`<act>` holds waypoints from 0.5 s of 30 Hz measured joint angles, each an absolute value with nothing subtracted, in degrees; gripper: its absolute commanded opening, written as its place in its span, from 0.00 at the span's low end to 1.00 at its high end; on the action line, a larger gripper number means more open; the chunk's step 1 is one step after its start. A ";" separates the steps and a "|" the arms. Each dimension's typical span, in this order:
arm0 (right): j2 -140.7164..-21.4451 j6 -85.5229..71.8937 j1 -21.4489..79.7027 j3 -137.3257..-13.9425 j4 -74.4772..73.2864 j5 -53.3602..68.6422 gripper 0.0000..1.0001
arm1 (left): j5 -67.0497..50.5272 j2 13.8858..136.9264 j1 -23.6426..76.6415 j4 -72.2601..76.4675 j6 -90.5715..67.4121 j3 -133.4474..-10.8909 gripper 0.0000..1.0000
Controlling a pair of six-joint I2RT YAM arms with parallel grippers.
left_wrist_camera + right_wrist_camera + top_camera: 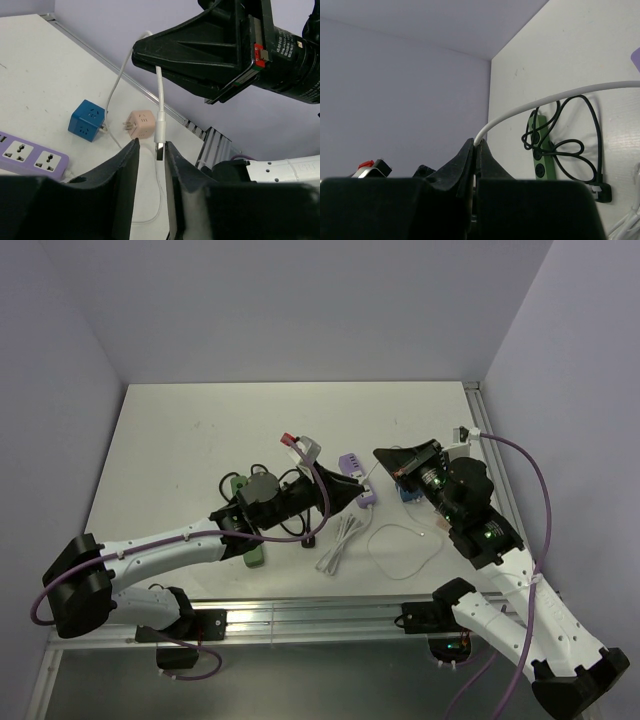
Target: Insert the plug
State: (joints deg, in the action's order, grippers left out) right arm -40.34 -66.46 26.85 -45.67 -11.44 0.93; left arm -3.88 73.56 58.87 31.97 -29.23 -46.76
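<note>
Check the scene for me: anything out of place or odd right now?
Yes. The blue plug sits loose on the table beside a pink cube adapter, untouched, while the right gripper pinches a white cable whose USB end dangles between the left gripper's open fingers. No damage visible.

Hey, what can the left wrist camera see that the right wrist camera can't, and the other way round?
Left wrist only: the blue cube plug, a pink cube adapter, and the cable's connector hanging inside the open left claw. Right wrist only: the green power strip with a looped black cord across it. Both: a purple power strip and the white cable pinched in the right claw.
</note>
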 measured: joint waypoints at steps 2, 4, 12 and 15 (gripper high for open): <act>-40.34 -66.46 26.85 -45.63 -11.09 0.99 0.00 | -3.90 73.56 58.87 31.99 -29.65 -46.78 0.25; -40.34 -66.46 26.85 -45.47 -10.68 1.13 0.00 | -4.01 73.56 58.87 31.94 -30.00 -46.96 0.13; -40.23 -64.86 26.85 -45.30 -10.13 2.72 0.48 | -6.94 73.54 58.06 31.94 -33.10 -46.96 0.00; -40.01 -62.00 26.85 -45.30 -9.87 4.73 0.72 | -11.35 73.21 54.92 31.92 -36.77 -46.96 0.00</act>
State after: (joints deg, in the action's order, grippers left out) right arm -40.01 -62.00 26.85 -45.30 -9.87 4.73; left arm -11.35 73.21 54.92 31.92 -36.77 -46.96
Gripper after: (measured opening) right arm 0.573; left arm 0.042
